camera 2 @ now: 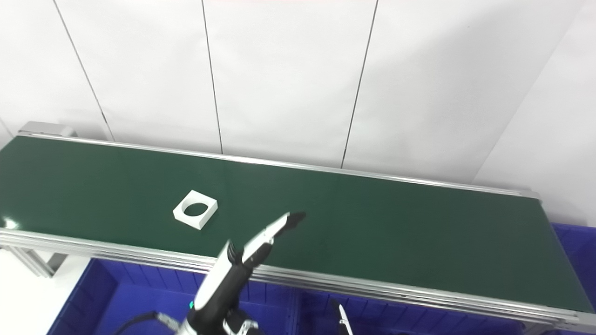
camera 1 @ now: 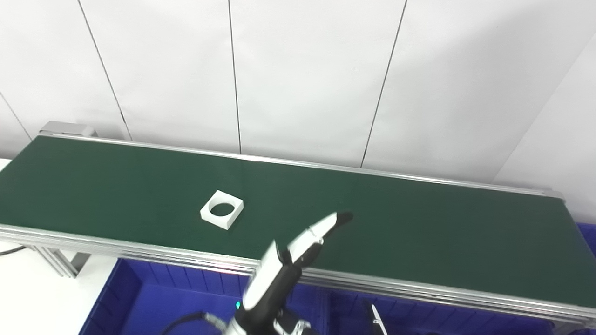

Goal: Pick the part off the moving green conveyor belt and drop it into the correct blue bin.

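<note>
**Part on belt, not yet grasped**

Part [camera 1: 222, 209]: white square block with round hole, flat on belt [camera 1: 419, 232], about midway between front and back edges, left of centre.
Bins [camera 1: 139, 298]: blue, below belt's front rail.
Risk: likely mistimed grab as belt carries part; edge-on fingers may knock it off.
Left robot hand [camera 1: 307, 242]: raised over front rail, fingers extended toward belt, released, empty, well right of part.
Right robot hand [camera 1: 376, 321]: only a sliver at bottom edge; state cannot be told.

Place: probably a robotics lab or test cell.
Evidence: green conveyor belt [camera 1: 298, 204] on aluminium frame, blue bins [camera 1: 139, 298] below, plain white panel wall [camera 1: 298, 70].
</note>
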You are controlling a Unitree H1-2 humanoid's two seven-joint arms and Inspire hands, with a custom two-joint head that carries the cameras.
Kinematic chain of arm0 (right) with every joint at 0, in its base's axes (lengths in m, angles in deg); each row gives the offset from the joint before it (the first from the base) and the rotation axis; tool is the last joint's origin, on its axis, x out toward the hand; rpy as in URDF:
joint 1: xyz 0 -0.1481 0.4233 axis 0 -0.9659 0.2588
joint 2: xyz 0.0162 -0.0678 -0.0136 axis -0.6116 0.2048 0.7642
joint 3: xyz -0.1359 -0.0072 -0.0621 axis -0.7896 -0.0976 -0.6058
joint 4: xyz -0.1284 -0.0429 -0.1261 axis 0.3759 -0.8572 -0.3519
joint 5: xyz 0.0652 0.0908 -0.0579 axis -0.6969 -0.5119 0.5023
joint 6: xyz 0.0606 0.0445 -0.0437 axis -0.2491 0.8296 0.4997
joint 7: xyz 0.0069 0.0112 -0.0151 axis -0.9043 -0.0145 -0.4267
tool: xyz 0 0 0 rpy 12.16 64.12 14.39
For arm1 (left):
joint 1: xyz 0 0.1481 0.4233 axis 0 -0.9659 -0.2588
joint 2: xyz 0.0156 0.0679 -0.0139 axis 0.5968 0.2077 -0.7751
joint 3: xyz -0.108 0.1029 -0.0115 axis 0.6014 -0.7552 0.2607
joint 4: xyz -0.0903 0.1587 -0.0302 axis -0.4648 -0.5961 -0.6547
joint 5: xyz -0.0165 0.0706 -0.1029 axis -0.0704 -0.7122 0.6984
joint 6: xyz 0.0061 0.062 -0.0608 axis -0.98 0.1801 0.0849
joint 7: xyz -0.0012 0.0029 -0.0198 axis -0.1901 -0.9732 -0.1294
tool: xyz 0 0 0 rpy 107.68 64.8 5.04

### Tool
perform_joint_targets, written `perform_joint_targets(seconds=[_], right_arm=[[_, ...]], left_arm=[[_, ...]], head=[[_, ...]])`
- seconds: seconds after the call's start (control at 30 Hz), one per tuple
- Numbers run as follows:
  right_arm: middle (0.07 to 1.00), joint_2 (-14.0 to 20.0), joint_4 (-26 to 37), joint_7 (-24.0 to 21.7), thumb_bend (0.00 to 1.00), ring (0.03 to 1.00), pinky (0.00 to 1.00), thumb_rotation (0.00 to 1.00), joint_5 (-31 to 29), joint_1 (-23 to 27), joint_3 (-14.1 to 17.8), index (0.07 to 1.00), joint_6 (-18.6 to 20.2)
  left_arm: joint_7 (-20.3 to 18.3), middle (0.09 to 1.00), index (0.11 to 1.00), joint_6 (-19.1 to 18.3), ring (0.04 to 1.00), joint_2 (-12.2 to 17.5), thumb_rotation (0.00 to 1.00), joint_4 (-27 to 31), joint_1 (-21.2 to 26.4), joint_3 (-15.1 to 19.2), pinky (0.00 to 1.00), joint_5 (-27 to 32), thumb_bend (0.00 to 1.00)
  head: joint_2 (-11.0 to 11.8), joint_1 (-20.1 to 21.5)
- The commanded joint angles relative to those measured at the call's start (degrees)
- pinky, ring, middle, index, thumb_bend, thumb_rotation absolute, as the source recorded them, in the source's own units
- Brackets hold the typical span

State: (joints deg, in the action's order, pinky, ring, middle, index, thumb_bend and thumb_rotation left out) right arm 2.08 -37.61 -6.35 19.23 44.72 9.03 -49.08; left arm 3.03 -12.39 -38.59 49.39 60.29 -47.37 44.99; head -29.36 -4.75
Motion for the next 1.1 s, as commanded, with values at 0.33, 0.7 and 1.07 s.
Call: perform_joint_targets(seconds=[0.33,0.7,1.07], right_arm=[[1.000,-0.98,0.70,-0.73,0.93,1.000,1.00,1.00,-0.81,0.54,0.94,1.000,-2.89],[1.000,-1.47,0.72,-0.54,0.95,1.000,1.00,1.00,-0.36,0.53,0.86,0.999,-2.89],[1.000,-1.83,0.75,-0.94,0.94,1.000,1.00,1.00,-0.51,0.62,0.78,0.992,-2.89]], left_arm=[[-17.17,0.837,0.915,-4.89,0.725,-3.59,0.09,-0.49,7.73,14.83,0.55,-9.53,1.00],[-30.84,0.810,0.898,-9.24,0.673,-1.44,0.05,-7.56,20.47,18.17,0.52,-16.64,1.00],[-32.84,0.804,0.913,-8.69,0.688,-2.40,0.10,-26.99,31.05,13.93,0.56,-24.00,1.00]], head=[[0.10,0.08],[0.02,0.73],[0.17,1.23]])
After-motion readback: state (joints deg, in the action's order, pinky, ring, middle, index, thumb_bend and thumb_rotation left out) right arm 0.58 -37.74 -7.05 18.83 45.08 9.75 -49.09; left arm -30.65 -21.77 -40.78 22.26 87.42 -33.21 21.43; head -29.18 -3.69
